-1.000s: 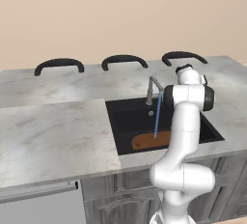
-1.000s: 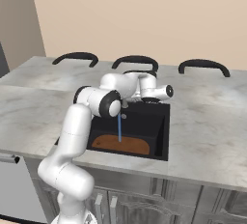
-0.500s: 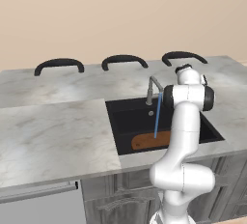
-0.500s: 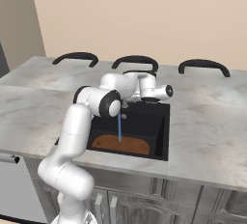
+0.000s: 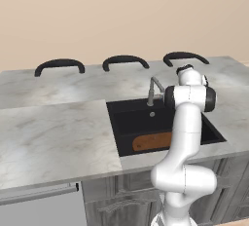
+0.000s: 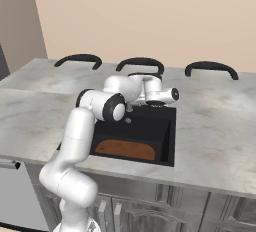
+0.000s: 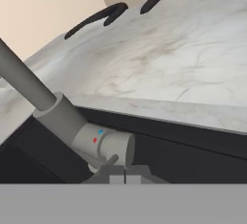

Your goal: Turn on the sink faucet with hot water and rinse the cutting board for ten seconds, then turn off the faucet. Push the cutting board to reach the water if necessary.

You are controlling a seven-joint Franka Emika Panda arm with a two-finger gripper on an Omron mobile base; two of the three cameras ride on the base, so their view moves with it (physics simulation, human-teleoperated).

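No stream is seen at the faucet (image 5: 153,90), so the task is judged to be at its close, with little left beyond withdrawal. The cutting board (image 6: 125,149) lies in the sink (image 6: 162,141), at its 6 o'clock edge. The gripper (image 7: 124,172) is closed.

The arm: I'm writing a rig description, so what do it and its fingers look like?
The arm is glossy white, built of rounded tubular segments with dark grey bands and caps at the joints. No cables or markings show. The fingers are small and grey in the hand view.
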